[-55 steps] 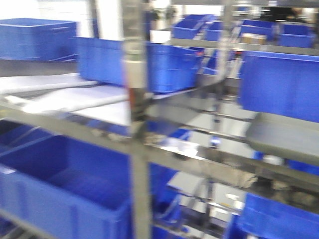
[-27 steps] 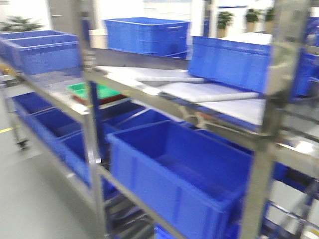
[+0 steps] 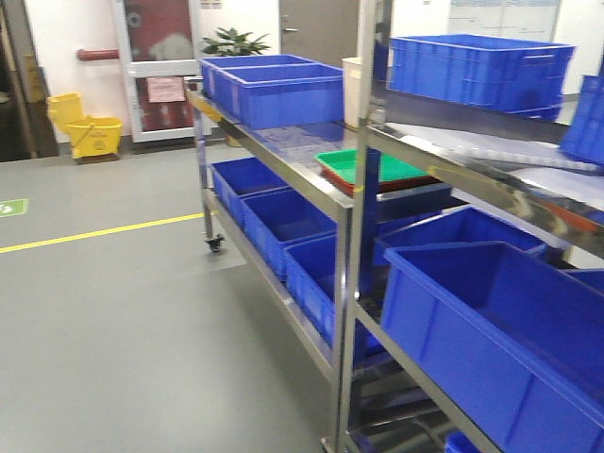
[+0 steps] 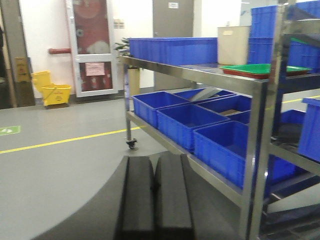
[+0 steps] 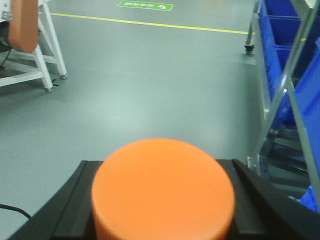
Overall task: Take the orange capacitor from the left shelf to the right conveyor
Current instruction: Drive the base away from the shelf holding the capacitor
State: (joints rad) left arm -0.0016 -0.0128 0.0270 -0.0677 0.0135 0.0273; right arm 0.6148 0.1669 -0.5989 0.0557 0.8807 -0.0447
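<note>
The orange capacitor (image 5: 162, 187) fills the bottom of the right wrist view, its flat round end facing the camera. My right gripper (image 5: 162, 169) is shut on it, with a black finger on each side, and hangs over grey floor. My left gripper (image 4: 154, 176) is shut with its two black pads (image 4: 137, 195) pressed together and nothing between them. The left shelf (image 3: 344, 283), a steel rack with blue bins, stands along the right of the front view; its frame (image 4: 255, 130) also shows in the left wrist view. The right conveyor's end is at the upper left of the right wrist view.
A green tray (image 3: 373, 170) lies on the rack's upper level. A yellow mop bucket (image 3: 90, 132) stands by the far wall near a door. A yellow line (image 3: 94, 233) crosses the grey floor. The conveyor's white frame (image 5: 35, 55) is at the right wrist view's left.
The front view has swung left, from a close blurred look into the rack's blue bins to the rack's end, the open floor and the far wall.
</note>
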